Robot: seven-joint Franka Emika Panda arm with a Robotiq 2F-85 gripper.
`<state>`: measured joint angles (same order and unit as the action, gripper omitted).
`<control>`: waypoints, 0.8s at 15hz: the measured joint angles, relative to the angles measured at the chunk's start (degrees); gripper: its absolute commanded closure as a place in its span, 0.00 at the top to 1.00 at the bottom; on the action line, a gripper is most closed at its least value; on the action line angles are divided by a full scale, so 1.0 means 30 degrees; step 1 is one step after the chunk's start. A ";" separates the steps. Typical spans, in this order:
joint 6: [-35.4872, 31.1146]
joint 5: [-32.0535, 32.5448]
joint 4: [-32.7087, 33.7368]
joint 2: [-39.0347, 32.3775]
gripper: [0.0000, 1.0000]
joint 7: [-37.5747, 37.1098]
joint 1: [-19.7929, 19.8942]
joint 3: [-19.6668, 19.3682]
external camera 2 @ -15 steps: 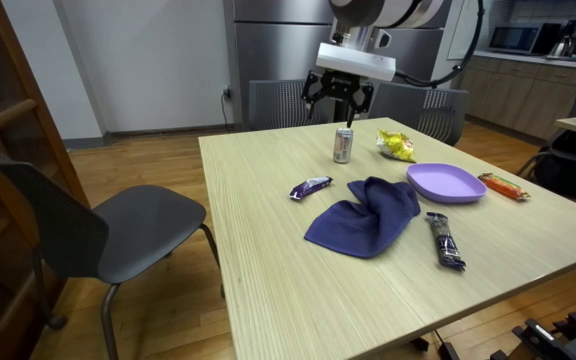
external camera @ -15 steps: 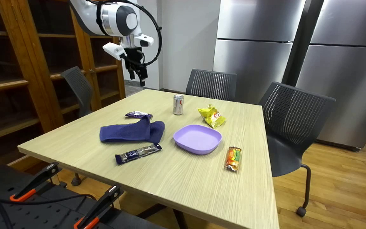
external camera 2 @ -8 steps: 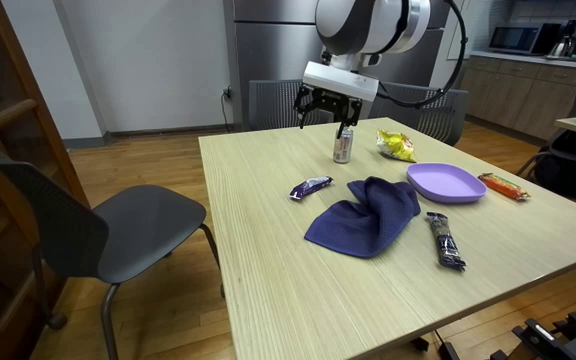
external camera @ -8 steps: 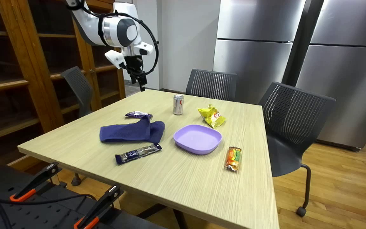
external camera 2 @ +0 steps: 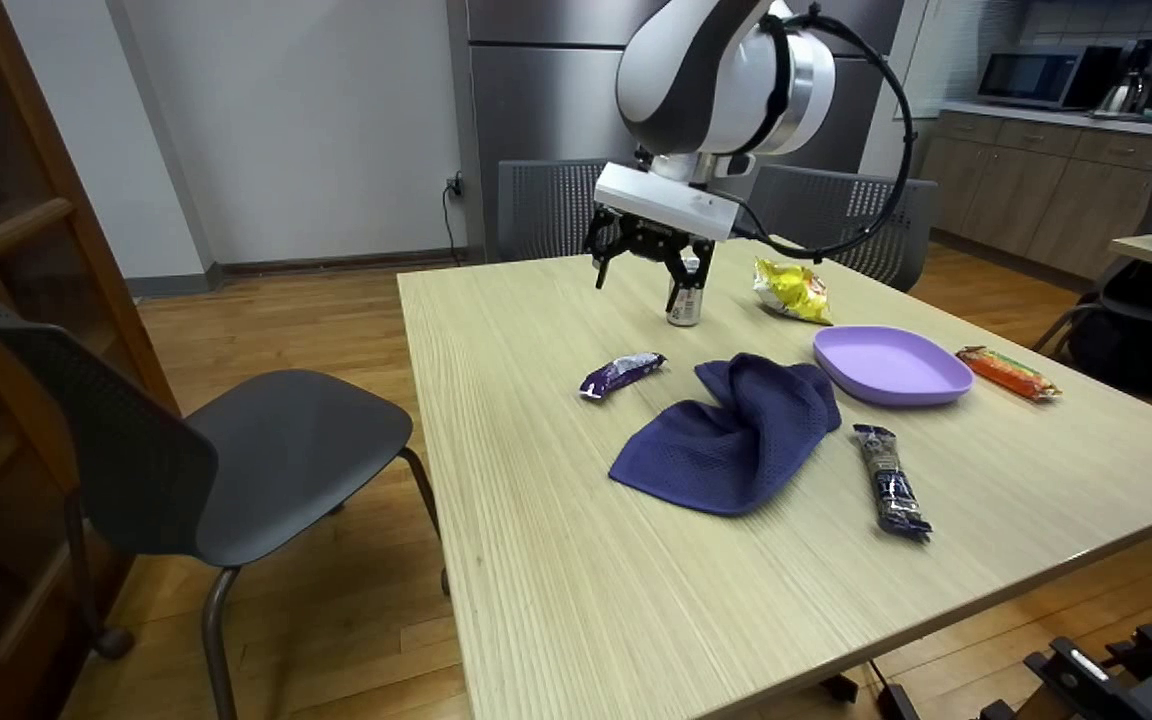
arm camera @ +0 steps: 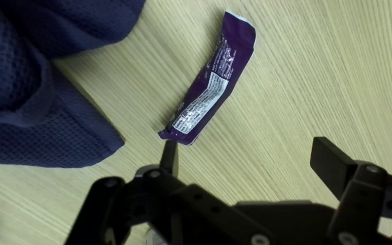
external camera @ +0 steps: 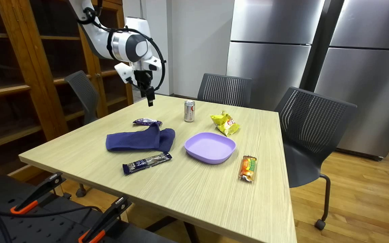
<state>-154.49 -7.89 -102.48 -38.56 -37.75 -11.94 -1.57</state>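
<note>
Bench (external camera: 187,199), sides as both exterior views show them. Gripper (external camera 2: 636,295) hangs above it, nearer the left edge than the right; fingers (arm camera: 332,166) spread wide, bare wood showing between them in the wrist view. Nearest item: purple wrapped bar (arm camera: 206,90), flat on the bench, label side up, likewise closer to the left edge. In the wrist view one fingertip overlaps its end; both exterior views show a gap between them.

Rumpled blue cloth (external camera: 132,141) just beside the purple wrapped bar, apart from it, toward the near edge. Silver can (external camera: 189,111) upright, toward the far edge. Crumpled yellow bag (external camera: 226,124) toward the far right corner. Lilac plate (external camera: 210,147) right of mid-bench, between blue cloth and orange snack pack (external camera: 248,168), the latter by the right edge. Dark blue wrapped bar (external camera: 147,163) beside the cloth, lying closer to the near edge. Two clamps (external camera: 106,220) on a dark platform (external camera: 46,226) by the near edge.
</note>
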 measured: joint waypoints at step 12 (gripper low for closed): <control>-0.0043 -0.0570 0.2157 -0.3275 1.00 -0.3159 -0.0778 -0.0661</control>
<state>-154.62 -9.60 -96.00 -48.39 -47.23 -14.28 -3.55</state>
